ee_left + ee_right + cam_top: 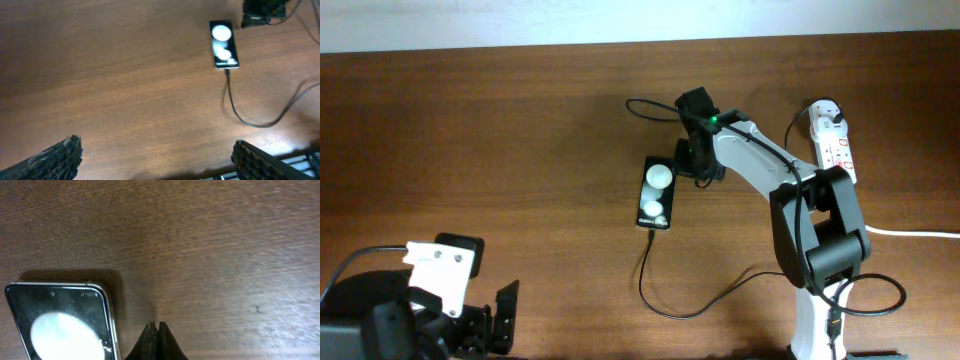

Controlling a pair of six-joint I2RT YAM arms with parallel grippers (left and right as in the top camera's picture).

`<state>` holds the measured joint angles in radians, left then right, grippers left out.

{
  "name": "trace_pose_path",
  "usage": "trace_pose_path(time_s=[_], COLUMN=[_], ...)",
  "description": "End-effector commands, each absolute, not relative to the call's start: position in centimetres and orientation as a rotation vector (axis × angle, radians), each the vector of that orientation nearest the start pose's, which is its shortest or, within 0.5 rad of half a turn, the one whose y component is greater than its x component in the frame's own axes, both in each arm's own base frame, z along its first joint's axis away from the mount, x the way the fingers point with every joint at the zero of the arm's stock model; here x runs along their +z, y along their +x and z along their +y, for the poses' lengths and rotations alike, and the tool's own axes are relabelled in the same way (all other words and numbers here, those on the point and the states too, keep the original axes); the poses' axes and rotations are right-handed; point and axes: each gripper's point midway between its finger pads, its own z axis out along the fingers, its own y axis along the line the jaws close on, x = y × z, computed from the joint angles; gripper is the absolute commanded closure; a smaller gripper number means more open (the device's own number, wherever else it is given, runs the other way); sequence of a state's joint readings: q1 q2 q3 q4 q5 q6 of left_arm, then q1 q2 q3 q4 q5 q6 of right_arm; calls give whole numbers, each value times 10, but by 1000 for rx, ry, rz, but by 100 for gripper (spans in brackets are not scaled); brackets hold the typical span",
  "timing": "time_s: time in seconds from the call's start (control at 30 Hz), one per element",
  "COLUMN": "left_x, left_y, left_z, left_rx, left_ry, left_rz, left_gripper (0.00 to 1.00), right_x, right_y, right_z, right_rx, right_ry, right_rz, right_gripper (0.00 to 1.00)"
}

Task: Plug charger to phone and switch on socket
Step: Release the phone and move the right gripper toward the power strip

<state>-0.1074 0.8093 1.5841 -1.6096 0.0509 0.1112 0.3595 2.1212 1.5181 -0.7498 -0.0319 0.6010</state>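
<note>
The black phone (656, 194) lies flat mid-table with two white circles on its screen. It also shows in the left wrist view (223, 44) and the right wrist view (60, 325). The thin black charger cable (665, 300) runs from the phone's near end, where its plug tip sits at the phone's port (226, 70). The white socket strip (834, 143) with red markings lies at the far right. My right gripper (698, 168) (156, 327) is shut and empty, just right of the phone. My left gripper (155, 150) is open and empty at the near left.
A thick white cord (920, 233) runs off the right edge. The right arm's base (820, 320) stands at the near right. Another black cable (650, 105) loops behind the right wrist.
</note>
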Motion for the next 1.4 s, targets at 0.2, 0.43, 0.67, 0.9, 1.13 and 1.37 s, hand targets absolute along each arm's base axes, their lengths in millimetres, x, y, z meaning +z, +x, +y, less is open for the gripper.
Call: trace_pose_path(time_s=[0.2, 0.43, 0.67, 0.9, 1.13, 1.37], left_x=[354, 359, 359, 359, 365, 360], left_y=[99, 82, 82, 83, 55, -6], left_z=[-8, -8, -8, -8, -5, -8], left_rx=[12, 16, 16, 16, 54, 74], left_ry=[159, 157, 156, 157, 101, 95], left_rz=[2238, 2172, 2172, 2169, 2061, 1848], left_gripper=[1, 1, 1, 1, 1, 1], right_x=[-6, -2, 2, -7, 26, 135], right_y=[420, 421, 422, 415, 409, 397], right_z=[181, 194, 206, 172, 98, 104], right_rx=[334, 435, 529, 289, 229, 374], right_ry=[338, 262, 75, 91, 342, 297], right_rz=[2953, 2952, 2934, 2988, 3037, 2853], right_gripper=[96, 96, 96, 96, 96, 96])
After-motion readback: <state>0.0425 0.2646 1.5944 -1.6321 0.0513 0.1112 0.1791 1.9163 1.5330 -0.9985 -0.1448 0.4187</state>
